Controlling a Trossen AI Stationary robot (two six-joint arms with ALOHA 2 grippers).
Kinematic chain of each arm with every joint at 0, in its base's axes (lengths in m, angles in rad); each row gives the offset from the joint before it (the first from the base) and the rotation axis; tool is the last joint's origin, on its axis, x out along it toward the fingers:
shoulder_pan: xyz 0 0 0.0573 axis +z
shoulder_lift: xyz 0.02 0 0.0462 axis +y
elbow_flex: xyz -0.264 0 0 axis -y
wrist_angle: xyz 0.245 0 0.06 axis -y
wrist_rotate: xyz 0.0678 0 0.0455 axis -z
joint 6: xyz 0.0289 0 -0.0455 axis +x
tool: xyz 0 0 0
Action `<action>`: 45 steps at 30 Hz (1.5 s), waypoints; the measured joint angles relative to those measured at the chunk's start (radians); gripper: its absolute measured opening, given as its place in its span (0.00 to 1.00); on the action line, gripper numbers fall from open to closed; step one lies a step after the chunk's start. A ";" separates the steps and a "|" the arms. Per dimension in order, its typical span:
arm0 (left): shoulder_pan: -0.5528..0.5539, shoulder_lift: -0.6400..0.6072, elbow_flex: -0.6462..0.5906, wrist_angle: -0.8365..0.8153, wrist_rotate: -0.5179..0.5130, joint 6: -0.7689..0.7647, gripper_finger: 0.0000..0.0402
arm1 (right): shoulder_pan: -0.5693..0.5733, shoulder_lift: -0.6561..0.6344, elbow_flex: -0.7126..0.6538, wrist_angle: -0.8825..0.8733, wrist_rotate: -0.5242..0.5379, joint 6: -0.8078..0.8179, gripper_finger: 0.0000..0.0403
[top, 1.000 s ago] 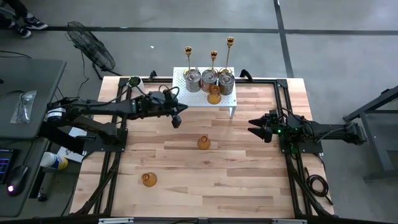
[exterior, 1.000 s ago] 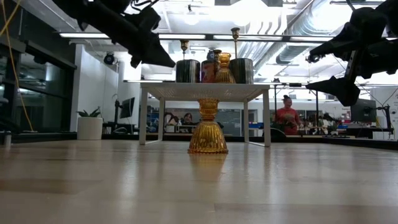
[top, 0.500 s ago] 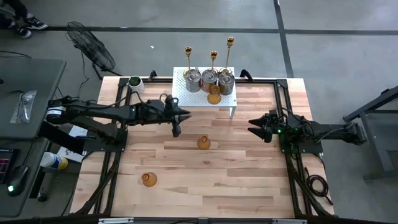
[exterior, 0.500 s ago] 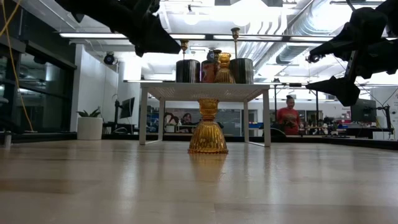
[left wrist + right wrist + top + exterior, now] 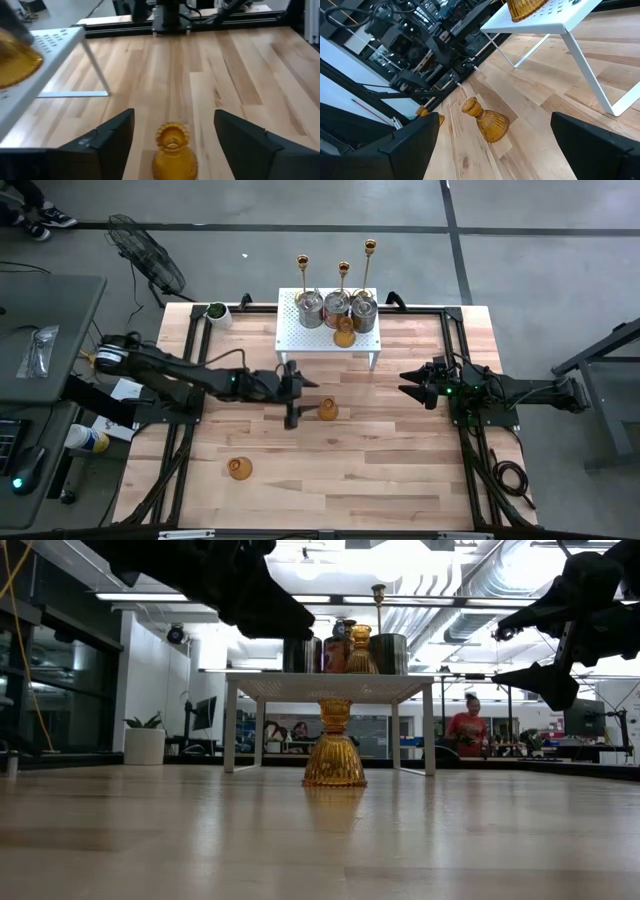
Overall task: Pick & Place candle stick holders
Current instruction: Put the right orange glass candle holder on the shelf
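amber glass is what your left pincer [image 5: 293, 402] now faces: it has come forward from beside the white perforated rack [image 5: 300, 338] and hangs well above the wooden table [image 5: 400, 460], just beside the ribbed amber holder [image 5: 327, 410] in the middle. in the left wrist view its two dark fingers [image 5: 110, 137] are spread wide, with the scalloped rim of this holder [image 5: 172, 155] standing between them, not touched. a second ago the pincer was higher and nearer to the rack edge.

your right pincer [image 5: 407, 389] has not moved; it waits above the right side of the table, its fingers spread apart and holding nothing.

nothing else has changed place. a second amber holder [image 5: 239, 469] stands near the front left part of the table, well apart from the first. the third amber one [image 5: 344, 334] sits on the rack, in front of three shiny silver cups [image 5: 337, 308] of squat round shape. behind them three slim brass sticks [image 5: 343, 276] rise on thin stems. in the low view the middle holder [image 5: 334, 748] shows a bell-like ribbed base and a narrower neck, standing upright before the rack legs.

a white pot [image 5: 217, 312] with a green plant stands at the far left corner.
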 joint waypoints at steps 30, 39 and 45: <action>-0.057 0.389 -0.236 0.757 -0.234 -0.091 0.70 | 0.000 0.000 0.000 0.000 0.000 0.000 0.93; -0.057 0.507 -0.181 0.824 -0.131 -0.114 0.70 | 0.000 0.000 0.000 0.000 0.000 0.000 0.93; -0.057 0.547 -0.120 0.818 -0.132 -0.108 0.70 | 0.000 0.000 0.000 0.000 0.000 0.000 0.93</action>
